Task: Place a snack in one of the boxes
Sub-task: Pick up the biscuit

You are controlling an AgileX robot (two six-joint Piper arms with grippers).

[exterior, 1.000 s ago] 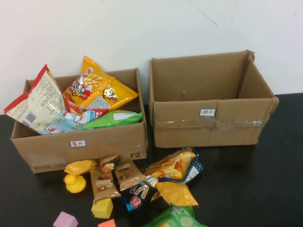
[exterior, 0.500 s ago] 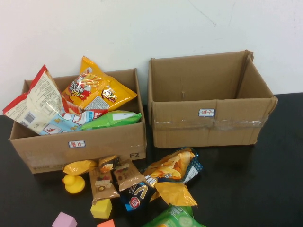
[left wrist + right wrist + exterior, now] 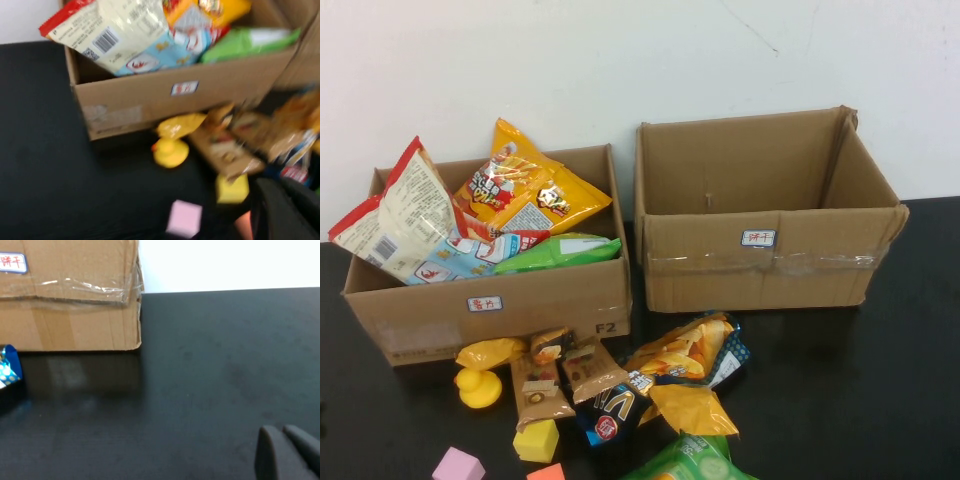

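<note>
Nothing but the left gripper is shifting since before: you are seeing snacks [image 3: 685, 360] waiting, right box [image 3: 770, 265] empty; right gripper [image 3: 287, 452] closing fully, left gripper [image 3: 285, 210] jaws shut.

A staged test bench, lab-like: a bare black tabletop [image 3: 840, 400] against a plain white wall [image 3: 620, 60], two hand-labelled cardboard boxes [image 3: 485, 300] at the far side, snack packets [image 3: 690, 355] and toy blocks [image 3: 457, 465] scattered near.
</note>
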